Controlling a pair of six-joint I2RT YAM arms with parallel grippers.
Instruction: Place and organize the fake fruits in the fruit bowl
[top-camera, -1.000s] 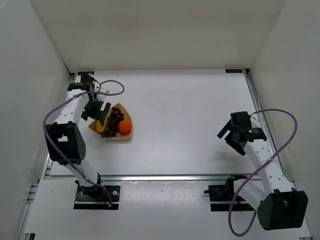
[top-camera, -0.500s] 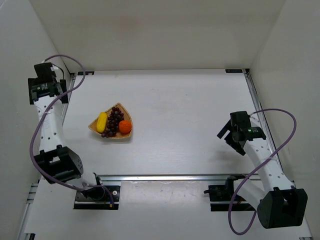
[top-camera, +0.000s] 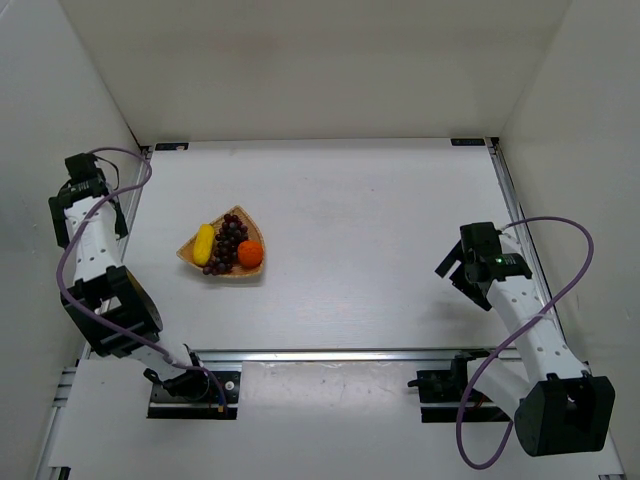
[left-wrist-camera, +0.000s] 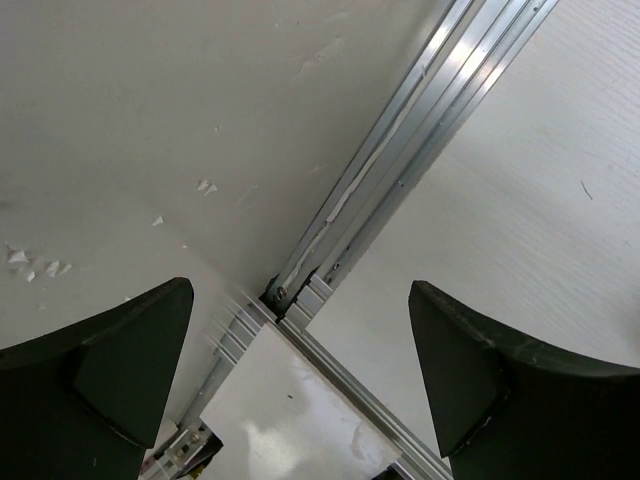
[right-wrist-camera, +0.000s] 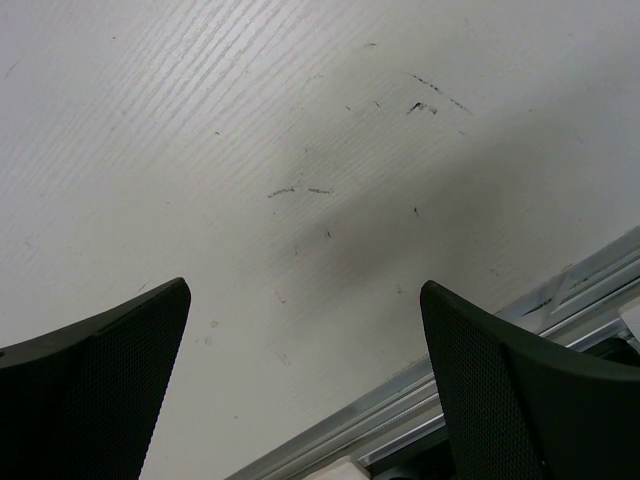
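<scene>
Basket (top-camera: 187, 252) on table (top-camera: 380, 230), left side, holds 3: lemon (top-camera: 204, 244) left, grapes (top-camera: 227, 243) middle, orange (top-camera: 250, 253) right.

Woven wicker bowl (top-camera: 186, 252); matt white table (top-camera: 380, 230) w/ scuffs; brushed alu rail (left-wrist-camera: 400, 150).

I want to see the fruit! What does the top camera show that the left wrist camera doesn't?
Only the top camera shows the fruit bowl holding the yellow fruit, grapes and orange, plus the right claw. Only the left wrist camera shows the little white flakes on the wall up close. Both show the white table, the metal rail and the left claw.
</scene>
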